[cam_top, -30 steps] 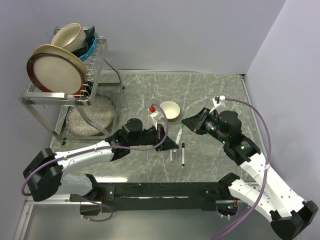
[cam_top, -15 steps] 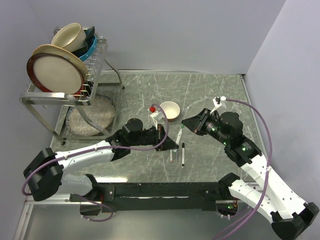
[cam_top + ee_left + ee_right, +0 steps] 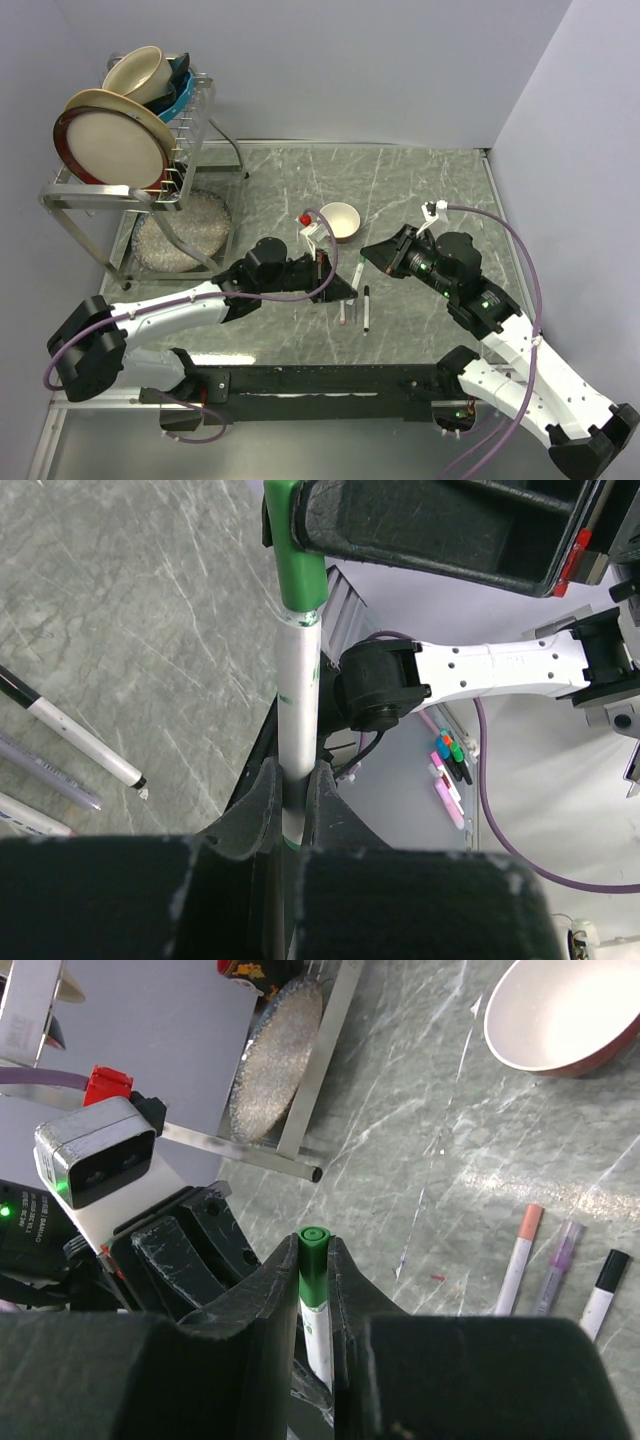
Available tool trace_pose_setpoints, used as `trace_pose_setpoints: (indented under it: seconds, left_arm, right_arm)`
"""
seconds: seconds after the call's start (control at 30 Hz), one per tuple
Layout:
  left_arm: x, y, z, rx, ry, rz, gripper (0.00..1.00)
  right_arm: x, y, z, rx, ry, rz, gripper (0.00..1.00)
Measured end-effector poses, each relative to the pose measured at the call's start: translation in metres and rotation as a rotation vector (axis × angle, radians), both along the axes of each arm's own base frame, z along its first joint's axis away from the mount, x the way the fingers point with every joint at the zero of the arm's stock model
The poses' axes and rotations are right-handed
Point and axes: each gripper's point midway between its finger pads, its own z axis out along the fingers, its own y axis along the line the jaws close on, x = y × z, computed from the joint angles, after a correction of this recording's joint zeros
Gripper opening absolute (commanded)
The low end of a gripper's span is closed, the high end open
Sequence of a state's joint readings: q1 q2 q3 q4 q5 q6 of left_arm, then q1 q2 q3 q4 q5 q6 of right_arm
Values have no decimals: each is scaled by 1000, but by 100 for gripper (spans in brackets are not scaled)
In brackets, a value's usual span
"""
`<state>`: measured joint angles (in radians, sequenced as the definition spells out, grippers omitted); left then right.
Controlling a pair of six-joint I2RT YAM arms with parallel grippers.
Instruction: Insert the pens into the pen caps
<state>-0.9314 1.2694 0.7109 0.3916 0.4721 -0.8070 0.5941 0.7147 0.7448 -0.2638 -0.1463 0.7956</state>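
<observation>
While left gripper (image 3: 292,785) clamps pen (image 3: 298,690), right gripper (image 3: 314,1265) pinches green cap (image 3: 298,570).

Dish rack (image 3: 196,108) holds plates (image 3: 112,142); bowl (image 3: 338,219) on table (image 3: 430,175).

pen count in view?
4. Green pen gripped by left tool and right tool; peach-ended pen, purple pen, black-ended pen lie side by side on the table. Others may be hidden.
</observation>
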Motion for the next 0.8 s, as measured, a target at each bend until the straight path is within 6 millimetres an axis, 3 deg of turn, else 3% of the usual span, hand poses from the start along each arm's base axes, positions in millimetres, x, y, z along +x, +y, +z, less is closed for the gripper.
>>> trace_pose_setpoints:
  seconds: [0.43,0.57,0.73,0.8]
  left_arm:
    - [-11,5,9,-3,1,-25,1]
    - [-18,8,25,-38,-25,-48,1]
    - [-8,16,58,-109,-103,3,1]
    - [-10,20,69,-132,-134,9,1]
  right_arm:
    - [-20,2,6,127,-138,45,24]
    - [-28,5,19,165,-183,91,36]
    - [-47,17,26,177,-178,198,56]
    - [-49,18,38,187,-190,215,59]
